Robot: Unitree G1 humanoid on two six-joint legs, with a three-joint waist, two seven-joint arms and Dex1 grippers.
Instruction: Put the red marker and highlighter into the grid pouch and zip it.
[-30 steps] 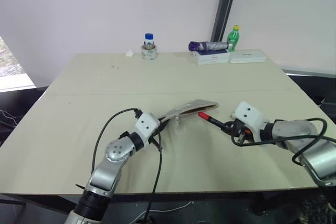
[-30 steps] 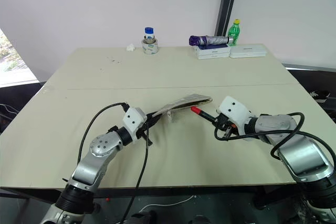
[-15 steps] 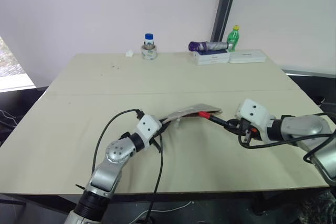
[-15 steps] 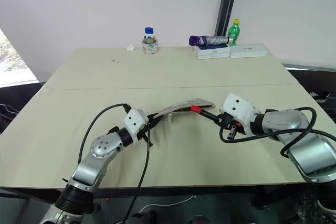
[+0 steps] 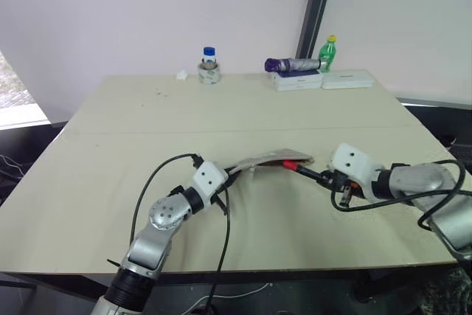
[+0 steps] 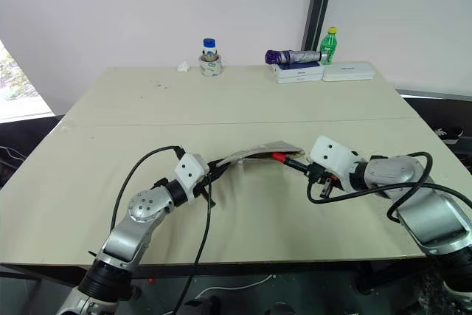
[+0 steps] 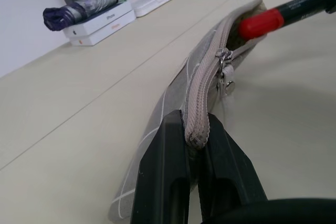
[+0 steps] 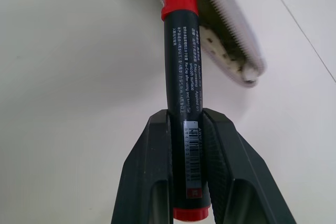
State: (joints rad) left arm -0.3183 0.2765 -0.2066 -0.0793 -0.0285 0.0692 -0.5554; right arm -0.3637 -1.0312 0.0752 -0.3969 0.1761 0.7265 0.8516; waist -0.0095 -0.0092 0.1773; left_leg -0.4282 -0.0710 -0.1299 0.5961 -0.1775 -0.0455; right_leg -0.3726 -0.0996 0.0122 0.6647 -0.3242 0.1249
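Observation:
The grid pouch (image 5: pixel 265 158) hangs a little above the table's middle, its zipper edge toward me and its mouth open at the right end. My left gripper (image 7: pixel 193 121) is shut on the pouch's (image 7: pixel 210 72) left zipper end. My right gripper (image 8: pixel 185 116) is shut on the black barrel of the red marker (image 8: pixel 181 66), just right of the pouch. The marker (image 5: pixel 299 168) points left, and its red tip (image 7: pixel 262 21) sits at the open mouth. The highlighter is out of view.
Along the table's far edge stand a blue-capped bottle on a tape roll (image 5: pixel 209 66), a folded purple umbrella on white boxes (image 5: pixel 293 65), a green bottle (image 5: pixel 329 52) and a flat white box (image 5: pixel 346 79). A black cable (image 5: pixel 221 226) loops off my left arm.
The marker's red tip lay beside and below the pouch's right end; it now sits at the open mouth. The pouch's free end has sunk slightly. My left gripper has kept still.

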